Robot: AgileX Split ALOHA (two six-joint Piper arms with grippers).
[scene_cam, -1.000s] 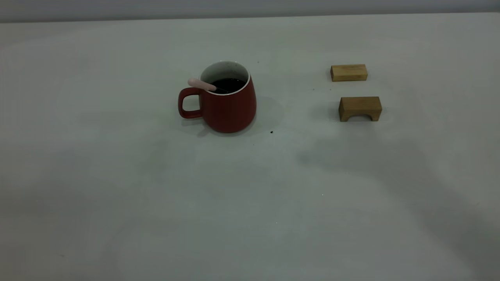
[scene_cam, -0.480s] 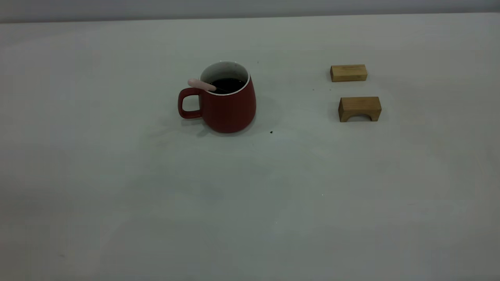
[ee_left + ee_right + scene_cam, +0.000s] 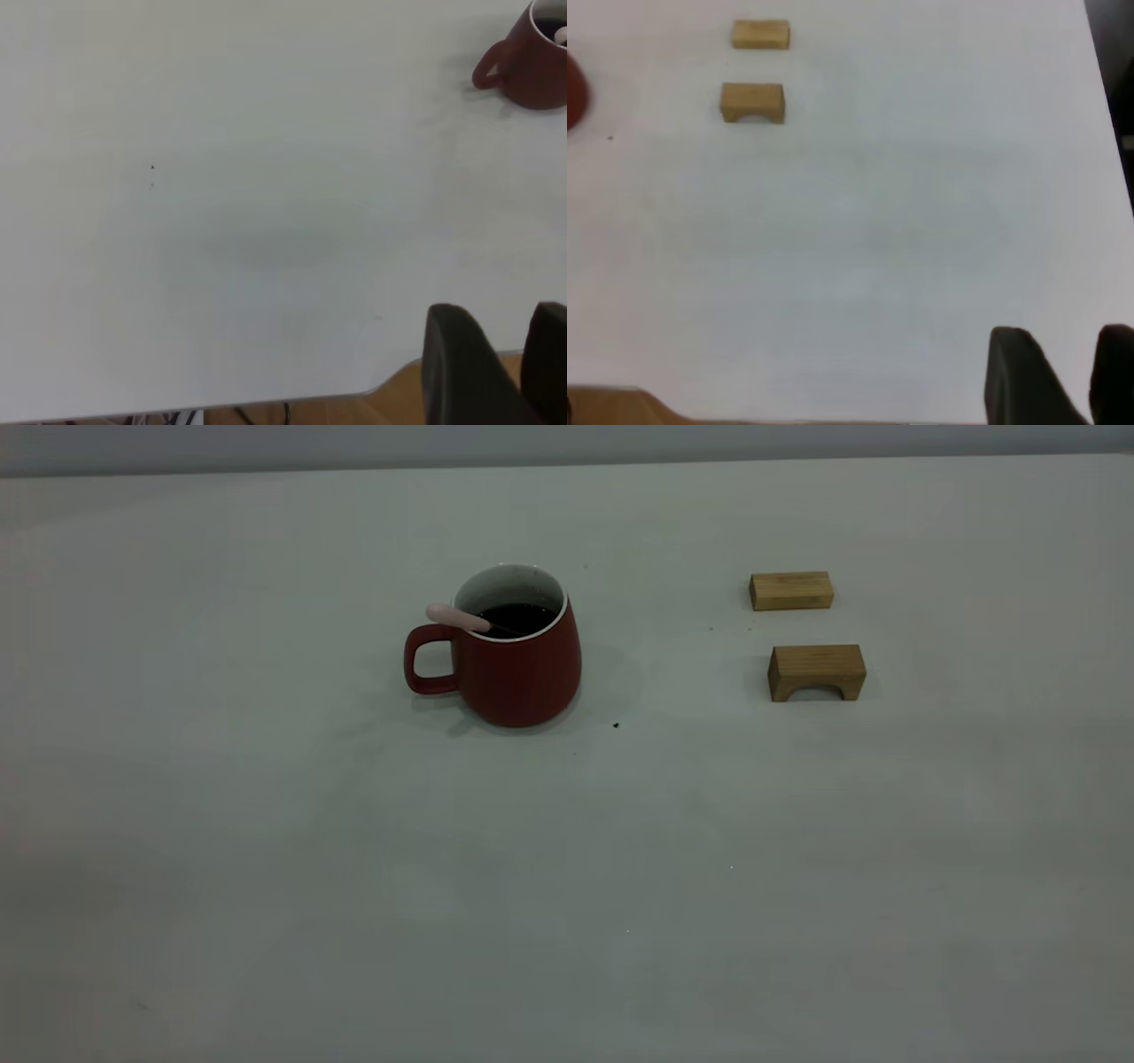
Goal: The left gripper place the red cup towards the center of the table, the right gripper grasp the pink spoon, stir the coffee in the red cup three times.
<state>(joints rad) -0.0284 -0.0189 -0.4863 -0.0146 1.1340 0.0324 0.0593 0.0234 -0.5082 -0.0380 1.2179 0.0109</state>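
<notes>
- The red cup (image 3: 518,657) stands upright on the table (image 3: 354,886), about in the middle from side to side in the outside view and nearer the far edge than the near one.
- All around the cup the tabletop is bare. There is wide open room in front of it and on its handle side.
- The far edge of the table runs straight behind the cup, with a strip of bare top between them.
- The cup's handle (image 3: 429,660) points to the left arm's side.
- The cup holds dark coffee (image 3: 516,617).
- The pink spoon (image 3: 457,617) leans in the cup. Its pink end pokes out over the rim just above the handle, and its other end dips into the coffee.
- The spoon's long line runs side to side, with the pink end higher.
- Two wooden blocks sit well apart from the cup, on the side away from its handle. The flat block (image 3: 791,591) is farther back, and the arch block (image 3: 816,672) is just in front of it.
- The left gripper (image 3: 496,363) hangs over the table's near edge, far from the cup. Its two dark fingers are a little apart and hold nothing.
- The right gripper (image 3: 1059,376) hangs near the table's near edge too, far from the cup and the blocks. Its fingers have a gap between them and hold nothing.
</notes>
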